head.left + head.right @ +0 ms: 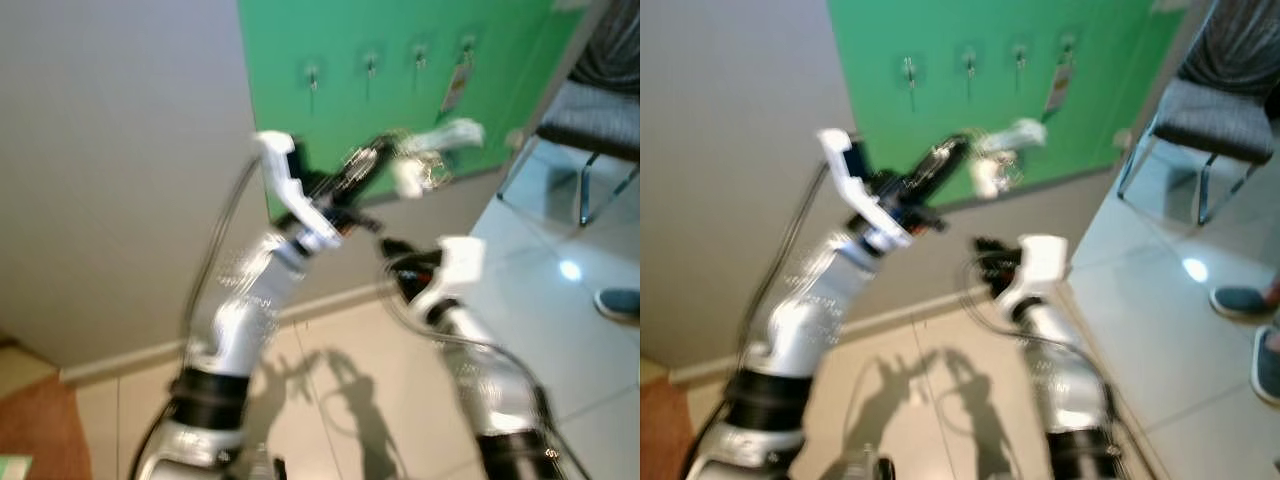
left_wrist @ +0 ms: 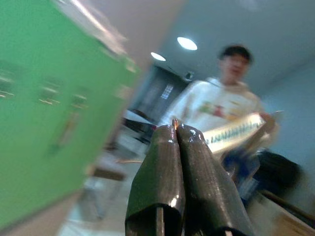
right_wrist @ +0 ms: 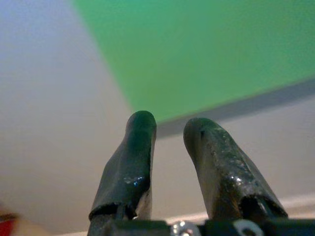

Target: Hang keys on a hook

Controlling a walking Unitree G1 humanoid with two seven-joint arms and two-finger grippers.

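A green board (image 1: 400,90) on the grey wall carries a row of small metal hooks (image 1: 369,66); the rightmost hook has a tag (image 1: 455,90) hanging from it. My left gripper (image 1: 378,152) is raised in front of the board's lower part, shut on a bunch of keys (image 1: 428,172) with a pale strap (image 1: 450,133). In the left wrist view its fingertips (image 2: 170,135) are pressed together on a small metal bit, and the strap (image 2: 231,132) trails beyond. My right gripper (image 1: 392,248) is lower, near the wall's foot, open with nothing between its fingers (image 3: 133,147).
The picture is blurred. A metal-legged chair (image 1: 590,130) stands at the right on the tiled floor (image 1: 560,300). A person's shoe (image 1: 618,303) is at the right edge, and a person in a pale top (image 2: 216,108) stands behind in the left wrist view.
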